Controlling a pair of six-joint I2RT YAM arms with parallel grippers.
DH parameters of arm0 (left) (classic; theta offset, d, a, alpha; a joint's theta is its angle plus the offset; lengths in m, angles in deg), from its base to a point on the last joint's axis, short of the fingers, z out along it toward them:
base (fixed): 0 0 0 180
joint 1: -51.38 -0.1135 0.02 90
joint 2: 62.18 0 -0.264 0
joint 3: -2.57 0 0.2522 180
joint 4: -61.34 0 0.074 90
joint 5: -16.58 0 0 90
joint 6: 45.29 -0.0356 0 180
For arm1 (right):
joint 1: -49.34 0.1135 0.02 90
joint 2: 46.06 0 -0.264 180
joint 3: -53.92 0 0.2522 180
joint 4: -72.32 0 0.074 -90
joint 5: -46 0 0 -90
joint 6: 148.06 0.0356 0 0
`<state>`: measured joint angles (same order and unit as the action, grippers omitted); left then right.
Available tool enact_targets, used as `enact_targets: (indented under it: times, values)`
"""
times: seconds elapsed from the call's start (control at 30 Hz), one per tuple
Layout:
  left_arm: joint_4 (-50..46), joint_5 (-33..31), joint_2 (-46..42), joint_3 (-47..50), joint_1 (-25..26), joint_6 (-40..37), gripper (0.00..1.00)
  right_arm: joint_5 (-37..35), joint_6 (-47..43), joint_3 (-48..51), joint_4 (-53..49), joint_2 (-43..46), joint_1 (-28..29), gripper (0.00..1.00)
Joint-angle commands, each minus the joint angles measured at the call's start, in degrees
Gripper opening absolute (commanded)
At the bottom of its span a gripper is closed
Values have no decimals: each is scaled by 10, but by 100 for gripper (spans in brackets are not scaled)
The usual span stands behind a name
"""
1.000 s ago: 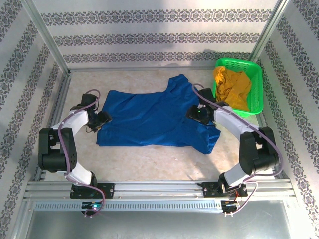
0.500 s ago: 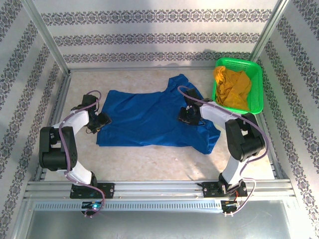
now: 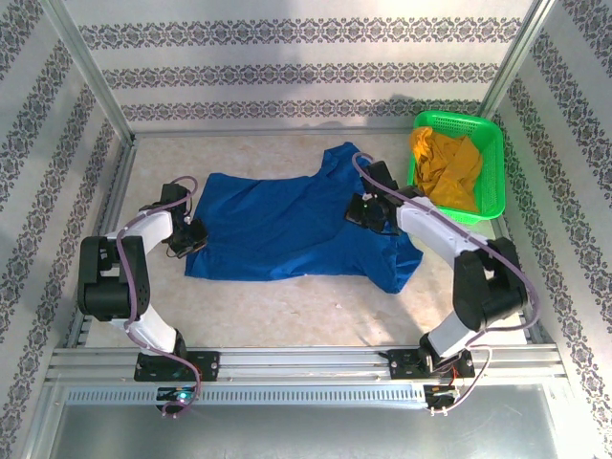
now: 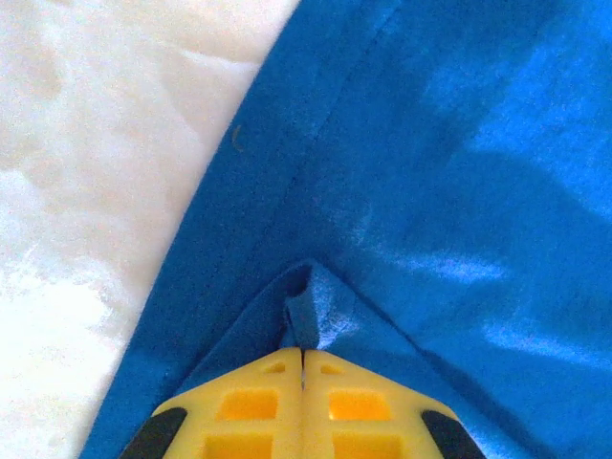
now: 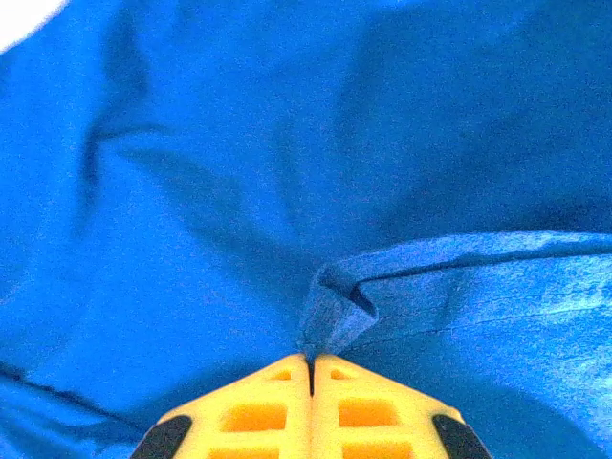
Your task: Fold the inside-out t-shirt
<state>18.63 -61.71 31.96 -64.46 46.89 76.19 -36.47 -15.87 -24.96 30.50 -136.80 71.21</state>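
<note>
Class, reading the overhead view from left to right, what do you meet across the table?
The left arm → blue t-shirt → green basket, holding the mustard-yellow garment.

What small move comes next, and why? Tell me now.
Probably raise both grippers together a little. The left gripper is shut on a pinch of the t-shirt at its edge, the right gripper on a pinch near a fold, and the rest lies flat on the table.

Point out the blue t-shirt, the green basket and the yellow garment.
blue t-shirt [image 3: 277, 225]: top external view, middle of its body.
green basket [image 3: 492, 172]: top external view, right wall.
yellow garment [image 3: 445, 172]: top external view, its centre.
</note>
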Motion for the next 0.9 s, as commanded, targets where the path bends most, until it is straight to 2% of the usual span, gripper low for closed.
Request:
enact_targets:
  times: [0.0, 0.2, 0.37, 0.67, 0.7, 0.73, 0.77, 0.8, 0.83, 0.87]
  values:
    - [-7, -17, -19, -10, 4, -3, 0, -9, 20, 13, -3, 28, -3, 0]
    - [-32, -47, -73, -19, 4, -1, 0, -18, 24, 8, -3, 45, -2, 0]
    - [-20, -74, -118, -21, 2, 9, 0, -15, 18, -18, -3, 21, -5, 0]
    - [17, -71, -43, -72, -1, 3, 0, -21, 3, -115, 12, -92, -12, 0]
    - [29, -69, -32, -78, -2, -1, 0, -21, -2, -129, 16, -105, -14, 6]
    - [39, -68, -21, -86, -3, -11, 2, -24, -9, -143, 13, -115, -15, 23]
    - [42, -68, -10, -95, -4, -18, 10, -29, -14, -152, 7, -118, -16, 36]
    - [37, -66, 1, -108, -6, -22, 21, -34, -19, -156, -1, -113, -18, 43]
    - [32, -62, 9, -120, -9, -24, 34, -37, -23, -150, -8, -101, -19, 46]
    - [27, -56, 11, -127, -10, -25, 43, -40, -27, -139, -14, -85, -20, 48]
